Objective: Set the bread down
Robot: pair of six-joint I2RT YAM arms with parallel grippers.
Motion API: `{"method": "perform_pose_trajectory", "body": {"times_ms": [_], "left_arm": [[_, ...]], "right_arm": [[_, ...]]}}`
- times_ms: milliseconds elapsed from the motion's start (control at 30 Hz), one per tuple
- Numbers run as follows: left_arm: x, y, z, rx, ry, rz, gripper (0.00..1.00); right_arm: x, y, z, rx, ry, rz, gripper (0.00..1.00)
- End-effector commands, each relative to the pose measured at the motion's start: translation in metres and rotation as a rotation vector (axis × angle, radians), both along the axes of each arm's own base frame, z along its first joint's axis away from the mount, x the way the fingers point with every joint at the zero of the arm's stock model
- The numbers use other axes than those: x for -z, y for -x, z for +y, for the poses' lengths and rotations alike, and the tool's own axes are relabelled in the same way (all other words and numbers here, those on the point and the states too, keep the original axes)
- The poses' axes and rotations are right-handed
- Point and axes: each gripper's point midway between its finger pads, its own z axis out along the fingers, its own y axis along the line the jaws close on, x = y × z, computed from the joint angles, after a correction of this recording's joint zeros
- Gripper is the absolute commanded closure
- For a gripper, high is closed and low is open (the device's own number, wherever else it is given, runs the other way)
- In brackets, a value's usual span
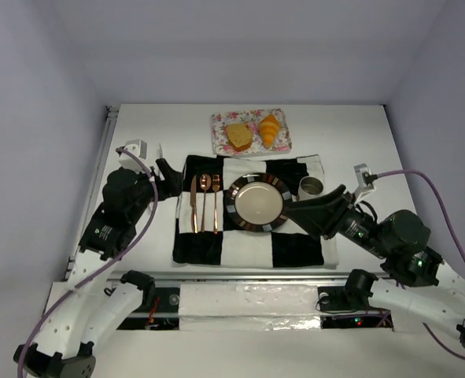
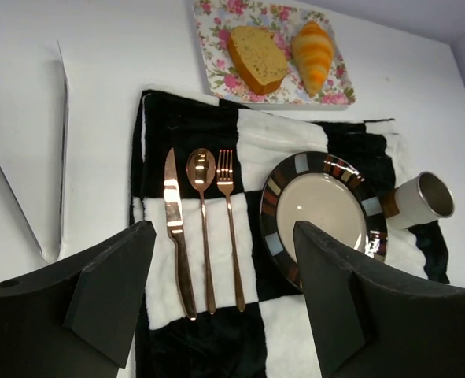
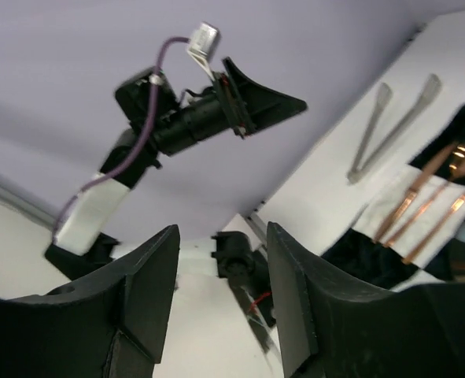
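Note:
The bread lies on a floral tray (image 1: 250, 146) at the back of the table: a chunky slice (image 1: 239, 135) on the left and a ribbed croissant (image 1: 270, 129) on the right. The left wrist view shows the same slice (image 2: 257, 57), croissant (image 2: 312, 53) and tray (image 2: 216, 24) at its top. My left gripper (image 1: 171, 179) hovers open by the left edge of the checked mat, far short of the tray, its fingers (image 2: 110, 291) empty. My right gripper (image 1: 295, 214) is open and empty, turned sideways over the plate's right rim. The right wrist view shows no bread.
A black-and-white checked mat (image 1: 295, 248) carries a dark-rimmed plate (image 1: 257, 179), a copper knife (image 1: 193, 203), spoon (image 1: 204, 201) and fork (image 1: 215, 201). A metal cup (image 1: 311, 187) lies at the plate's right. Metal tongs (image 3: 393, 126) rest left of the mat.

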Motion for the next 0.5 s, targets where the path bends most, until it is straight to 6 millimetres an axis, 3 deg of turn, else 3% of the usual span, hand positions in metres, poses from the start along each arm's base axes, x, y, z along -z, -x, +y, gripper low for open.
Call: {"method": "perform_pose_trajectory", "body": {"times_ms": [0, 33, 67, 100, 200, 233, 333, 400, 467], "left_arm": [[-0.024, -0.011, 0.000, -0.013, 0.002, -0.074, 0.31], [-0.022, -0.013, 0.002, -0.022, -0.012, -0.074, 0.31], [-0.018, -0.019, 0.006, -0.045, -0.042, -0.068, 0.32], [-0.016, -0.023, 0.008, -0.061, -0.049, -0.062, 0.32], [-0.004, -0.038, 0.013, -0.090, -0.129, -0.040, 0.45], [-0.001, -0.043, 0.017, -0.109, -0.154, -0.029, 0.63], [0.014, -0.060, 0.028, -0.184, -0.216, 0.004, 0.96], [0.027, -0.075, 0.033, -0.224, -0.255, 0.037, 0.98], [0.042, -0.087, 0.043, -0.265, -0.290, 0.091, 0.92]], "right_arm": [[0.043, -0.012, -0.007, 0.078, 0.113, 0.055, 0.47], [0.048, -0.013, -0.009, 0.086, 0.121, 0.061, 0.53], [0.048, -0.013, -0.012, 0.098, 0.116, 0.061, 0.70], [0.047, -0.012, -0.014, 0.098, 0.108, 0.058, 0.79], [0.048, -0.014, -0.019, 0.122, 0.101, 0.059, 1.00], [0.048, -0.014, -0.019, 0.125, 0.094, 0.059, 1.00], [0.049, -0.014, -0.018, 0.120, 0.075, 0.058, 1.00], [0.054, -0.016, -0.016, 0.122, 0.071, 0.074, 1.00], [0.057, -0.017, -0.014, 0.122, 0.059, 0.087, 1.00]]}}
